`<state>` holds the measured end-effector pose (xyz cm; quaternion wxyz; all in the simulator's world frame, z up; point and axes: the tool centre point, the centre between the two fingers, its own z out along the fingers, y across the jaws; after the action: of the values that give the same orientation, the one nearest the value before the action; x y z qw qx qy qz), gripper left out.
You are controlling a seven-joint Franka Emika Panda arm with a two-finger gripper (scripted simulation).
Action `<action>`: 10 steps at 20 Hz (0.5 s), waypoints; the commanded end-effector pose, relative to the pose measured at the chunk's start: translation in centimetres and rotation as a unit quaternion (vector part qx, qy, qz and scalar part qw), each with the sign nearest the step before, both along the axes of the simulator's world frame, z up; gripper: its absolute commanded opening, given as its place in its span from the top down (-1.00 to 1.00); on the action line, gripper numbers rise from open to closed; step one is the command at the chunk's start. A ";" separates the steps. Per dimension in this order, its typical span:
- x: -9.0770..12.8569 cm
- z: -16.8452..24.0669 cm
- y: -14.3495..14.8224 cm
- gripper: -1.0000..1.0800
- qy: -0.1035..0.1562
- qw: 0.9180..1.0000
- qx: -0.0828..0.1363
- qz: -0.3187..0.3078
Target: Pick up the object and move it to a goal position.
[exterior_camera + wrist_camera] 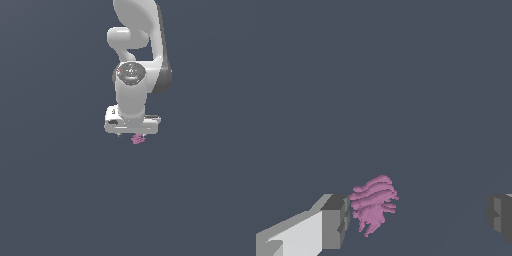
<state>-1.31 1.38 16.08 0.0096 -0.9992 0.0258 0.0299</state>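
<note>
My fingers stand spread, one just beside the tiny pink object, which looks light, rigid and ridged, best pinched across its striped flanks.

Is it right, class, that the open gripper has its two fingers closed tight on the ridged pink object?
No. The wrist view shows the gripper open, fingers wide apart: the ridged pink object sits beside one finger, with a clear gap to the other.

Hand fingers (edge-cropped)
</note>
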 end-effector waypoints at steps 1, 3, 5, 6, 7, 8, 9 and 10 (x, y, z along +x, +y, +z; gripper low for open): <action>0.0 0.0 0.0 -0.92 0.000 1.000 0.000 0.000; 0.1 0.0 0.0 -0.92 -0.001 1.000 0.001 -0.001; 0.2 0.1 0.0 -0.92 -0.004 1.000 0.005 -0.004; 0.3 0.1 0.0 -0.92 -0.006 1.000 0.008 -0.006; 0.5 0.2 -0.1 -0.92 -0.008 1.000 0.011 -0.009; 0.6 0.2 -0.1 -0.92 -0.009 1.000 0.013 -0.011; 0.6 0.3 -0.1 -0.92 -0.010 1.000 0.014 -0.013; 0.7 0.3 -0.1 -0.92 -0.011 1.000 0.015 -0.014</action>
<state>-0.76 1.29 16.33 0.0228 -0.9988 0.0367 0.0208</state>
